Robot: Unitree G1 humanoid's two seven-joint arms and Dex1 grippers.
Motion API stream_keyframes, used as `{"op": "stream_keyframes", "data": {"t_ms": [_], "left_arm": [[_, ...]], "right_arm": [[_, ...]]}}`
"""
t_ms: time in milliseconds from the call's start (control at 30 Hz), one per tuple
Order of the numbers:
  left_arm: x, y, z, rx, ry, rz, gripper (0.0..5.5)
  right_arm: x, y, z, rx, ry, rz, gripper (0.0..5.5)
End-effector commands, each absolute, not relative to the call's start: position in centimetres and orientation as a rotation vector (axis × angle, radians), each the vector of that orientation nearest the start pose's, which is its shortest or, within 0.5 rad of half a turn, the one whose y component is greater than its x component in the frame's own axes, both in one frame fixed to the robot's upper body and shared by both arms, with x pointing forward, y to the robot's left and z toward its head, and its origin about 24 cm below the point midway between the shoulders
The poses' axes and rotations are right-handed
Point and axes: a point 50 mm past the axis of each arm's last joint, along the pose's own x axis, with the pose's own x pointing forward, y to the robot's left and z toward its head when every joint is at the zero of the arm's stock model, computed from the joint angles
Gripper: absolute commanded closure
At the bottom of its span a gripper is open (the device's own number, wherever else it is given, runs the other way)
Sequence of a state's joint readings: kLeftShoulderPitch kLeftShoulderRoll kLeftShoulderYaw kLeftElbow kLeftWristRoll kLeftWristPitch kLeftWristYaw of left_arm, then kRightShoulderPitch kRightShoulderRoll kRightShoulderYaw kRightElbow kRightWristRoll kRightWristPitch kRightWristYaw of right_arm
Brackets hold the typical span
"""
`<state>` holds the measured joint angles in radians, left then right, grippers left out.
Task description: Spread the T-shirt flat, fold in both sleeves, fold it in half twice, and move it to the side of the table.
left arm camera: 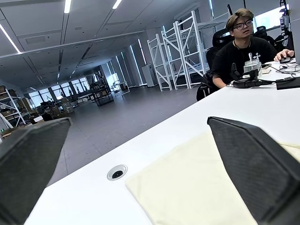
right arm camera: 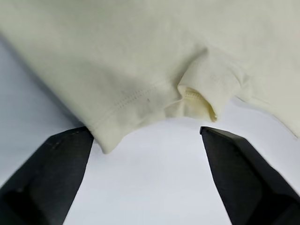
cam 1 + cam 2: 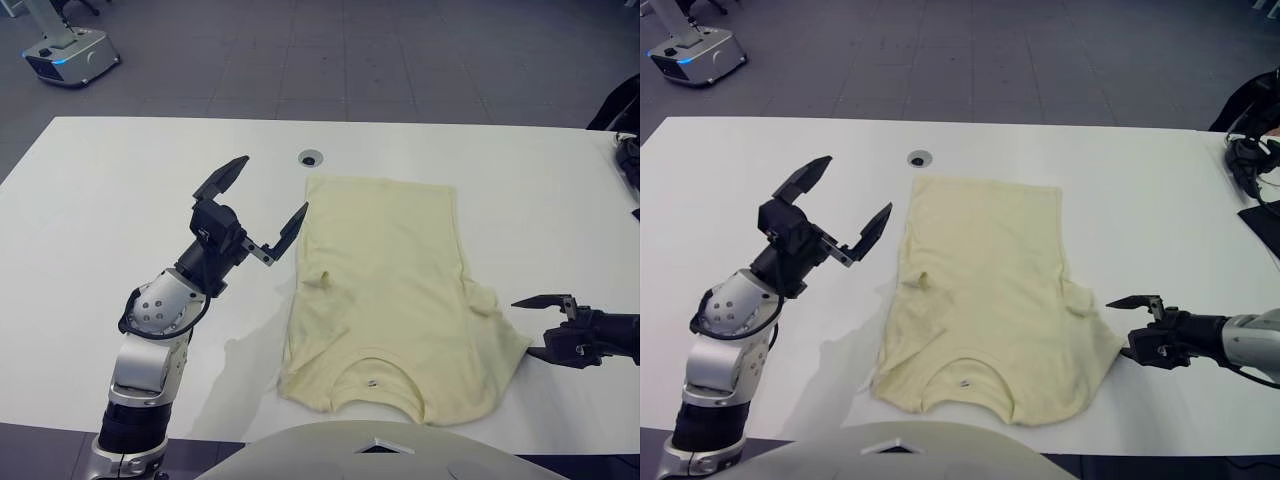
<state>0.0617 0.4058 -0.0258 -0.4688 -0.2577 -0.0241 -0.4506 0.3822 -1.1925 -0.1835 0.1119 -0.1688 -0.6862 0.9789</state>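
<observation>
the pale yellow t-shirt (image 3: 385,270) is laid on the white table (image 3: 120,170) at the centre of the head view, with its collar (image 3: 375,365) towards the bottom of the frame and its hem towards the top, just below a round cable port (image 3: 311,157). its left edge is seen fairly straight apart from a small pucker, while a sleeve (image 3: 495,335) is left sticking out, rumpled, at the lower right. the left gripper (image 3: 273,182) is held above the table at centre left with its fingers spread wide and nothing between them. the right gripper (image 3: 522,327) is placed low at the lower right edge, its fingers likewise parted and empty, just beside the sleeve; in the right wrist view the stitched sleeve hem (image 2: 140,101) is framed between the two fingers. the cloth is judged to be light, thin and limp, so it can be expected to sag, drag and crease when lifted. hold is probably best taken at the doubled, stitched hem of the sleeve, pinched close to the table so that only one layer is caught.
</observation>
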Motion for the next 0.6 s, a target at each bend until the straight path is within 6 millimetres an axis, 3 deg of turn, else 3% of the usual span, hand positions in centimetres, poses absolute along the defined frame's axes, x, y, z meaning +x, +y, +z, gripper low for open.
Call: {"op": "stream_keyframes", "data": {"t_ms": [33, 600], "left_arm": [[21.77, 15.85, 14.18, 0.238, -0.376, -0.620, 0.10], [22.00, 15.79, 13.89, 0.244, -0.371, -0.646, 0.10]], "right_arm": [[15.52, -32.29, 9.66, -1.318, 0.517, 1.252, 2.19], [15.63, -32.26, 9.81, -1.332, 0.529, 1.249, 4.98]]}}
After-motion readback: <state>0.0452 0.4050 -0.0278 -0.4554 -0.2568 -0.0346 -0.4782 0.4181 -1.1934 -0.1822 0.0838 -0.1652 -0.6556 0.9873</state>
